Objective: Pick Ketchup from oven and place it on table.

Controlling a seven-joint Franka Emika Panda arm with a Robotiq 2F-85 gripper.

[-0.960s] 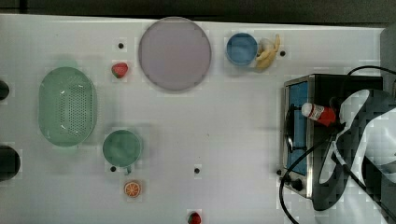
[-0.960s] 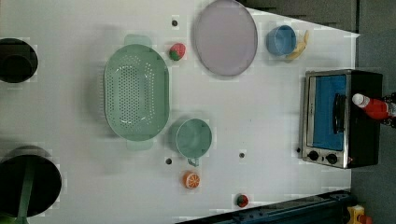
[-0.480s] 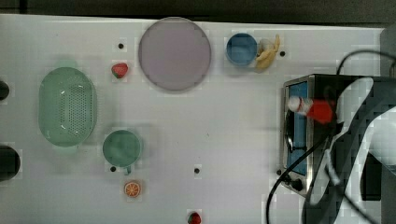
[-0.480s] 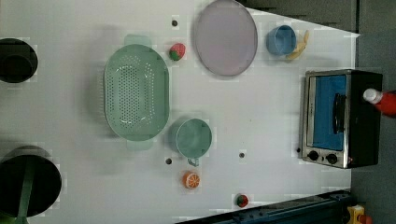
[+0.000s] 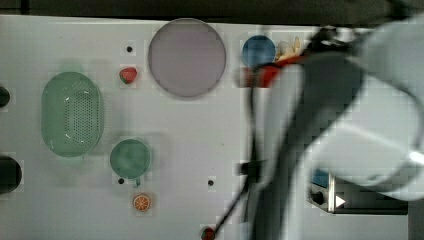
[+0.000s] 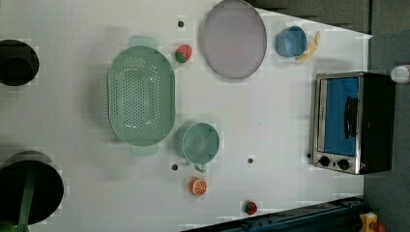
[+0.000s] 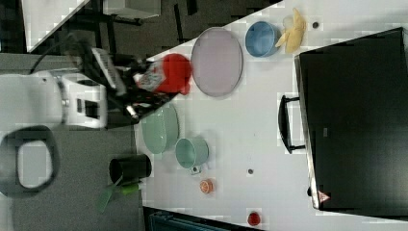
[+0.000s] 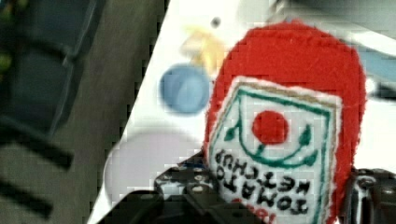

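My gripper (image 7: pixel 142 82) is shut on the ketchup (image 7: pixel 169 73), a red bottle with a white label, and holds it high above the white table (image 7: pixel 255 120). In the wrist view the ketchup (image 8: pixel 289 126) stands between the dark fingers (image 8: pixel 187 196). In the top view the blurred arm covers the right side, and a red part of the ketchup (image 5: pixel 267 75) shows beside the blue cup (image 5: pixel 258 51). The black oven (image 6: pixel 353 123) stands at the left view's right with its door closed. Only a corner of the oven (image 5: pixel 350 200) shows under the arm in the top view.
On the table are a lilac plate (image 5: pixel 186 57), a banana (image 6: pixel 309 46), a green colander (image 5: pixel 72 114), a green mug (image 5: pixel 130 159), a strawberry (image 5: pixel 128 75), an orange half (image 5: pixel 141 202) and a small red fruit (image 6: pixel 250 208). Dark round containers (image 6: pixel 19 63) stand at the left view's left edge.
The arm has risen from the oven with the ketchup and swung toward the top view's upper middle, close to that camera. In the left view only the bottle's white cap still shows at the right edge.
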